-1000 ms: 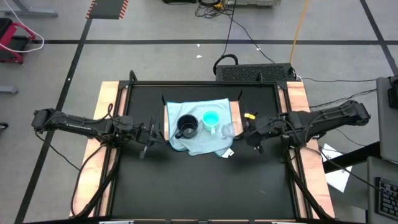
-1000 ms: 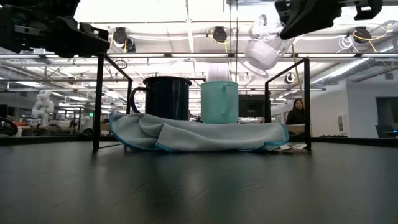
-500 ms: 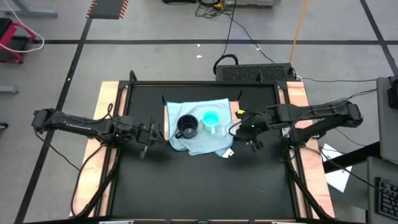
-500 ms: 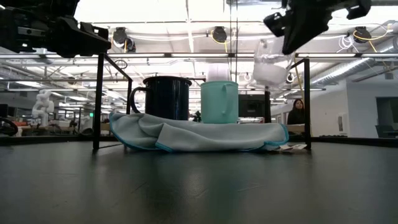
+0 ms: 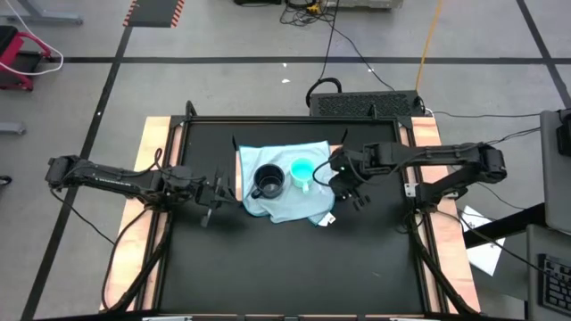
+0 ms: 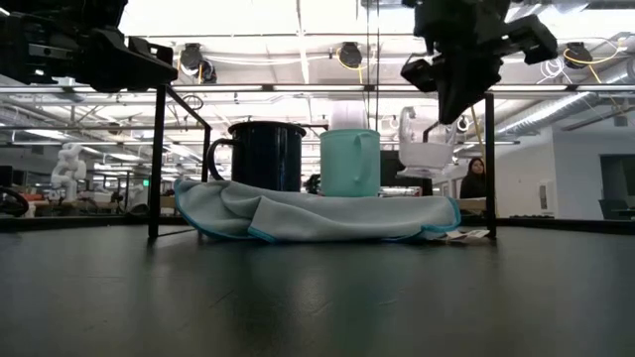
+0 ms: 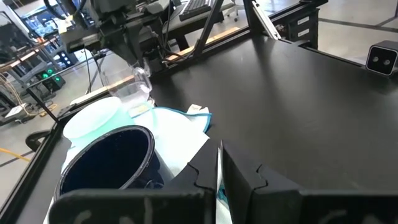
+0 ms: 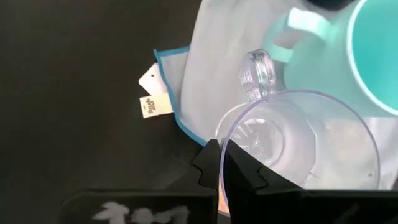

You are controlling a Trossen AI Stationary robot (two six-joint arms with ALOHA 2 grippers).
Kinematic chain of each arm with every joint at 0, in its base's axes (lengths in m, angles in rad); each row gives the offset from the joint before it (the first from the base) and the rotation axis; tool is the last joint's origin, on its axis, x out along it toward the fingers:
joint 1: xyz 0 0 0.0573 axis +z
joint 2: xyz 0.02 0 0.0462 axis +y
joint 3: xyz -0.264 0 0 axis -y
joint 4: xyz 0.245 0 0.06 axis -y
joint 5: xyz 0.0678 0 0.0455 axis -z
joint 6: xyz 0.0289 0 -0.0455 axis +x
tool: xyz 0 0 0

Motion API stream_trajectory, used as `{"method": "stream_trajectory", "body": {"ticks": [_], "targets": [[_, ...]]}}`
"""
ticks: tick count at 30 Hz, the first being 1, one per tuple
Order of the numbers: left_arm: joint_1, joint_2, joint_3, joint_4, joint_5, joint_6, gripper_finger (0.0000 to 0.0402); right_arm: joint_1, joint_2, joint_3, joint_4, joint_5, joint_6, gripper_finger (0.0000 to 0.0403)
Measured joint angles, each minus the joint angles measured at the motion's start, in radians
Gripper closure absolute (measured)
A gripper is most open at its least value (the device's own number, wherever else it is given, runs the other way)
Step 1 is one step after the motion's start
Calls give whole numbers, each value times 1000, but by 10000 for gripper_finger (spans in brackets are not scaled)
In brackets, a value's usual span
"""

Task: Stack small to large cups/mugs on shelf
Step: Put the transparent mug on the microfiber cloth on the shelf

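Note:
The black mug [image 5: 269,181] and the turquoise cup [image 5: 303,170] stand upright side by side on the pale blue cloth over the shelf [image 5: 285,207]. My right gripper [image 6: 448,94] is shut on the small clear cup [image 6: 429,151], above the cloth's right end and just right of the turquoise cup [image 6: 349,162]. The clear cup also shows in the left wrist view [image 7: 132,93]. My left gripper [image 5: 220,190] is shut and empty, held above the table to the left of the shelf. My right gripper pinches the clear cup's rim [image 8: 221,144] between its two fingers, on the side next to the cup's handle [image 8: 255,73]. The fingers come from above, pointing down. The cup hangs upright below them, mouth up, clear of the cloth.
A white tag [image 8: 153,104] lies on the black table at the cloth's near right corner. Wooden side rails [image 5: 161,178] run along the table's left and right edges. A dark frame post [image 6: 157,164] stands left of the shelf. A person [image 6: 473,178] sits far behind.
My right gripper has gone toward the table's left, to the shelf, and down with the clear cup. The cup was tilted and high; it now hangs upright and lower, beside the turquoise cup.

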Motion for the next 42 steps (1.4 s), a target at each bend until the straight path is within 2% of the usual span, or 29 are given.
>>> {"method": "stream_trajectory", "body": {"ticks": [3, 13, 18, 26, 35, 42], "targets": [[0, 0, 0, 0, 0, 2, 378, -19, 13, 0, 2, -30, -24, 403], [0, 0, 0, 2, 0, 2, 378, -76, 22, 0, -11, -36, -86, 403], [0, 0, 0, 2, 0, 3, 378, -86, 22, 0, -2, -80, -101, 403], [0, 0, 0, 1, 0, 4, 378, -85, 34, 0, 14, -82, -162, 403], [0, 0, 0, -4, 0, 4, 378, -85, 149, 6, 17, -89, -206, 403], [0, 0, 0, -10, 1, 10, 378, -85, 163, 37, 1, -86, -195, 403]]}}
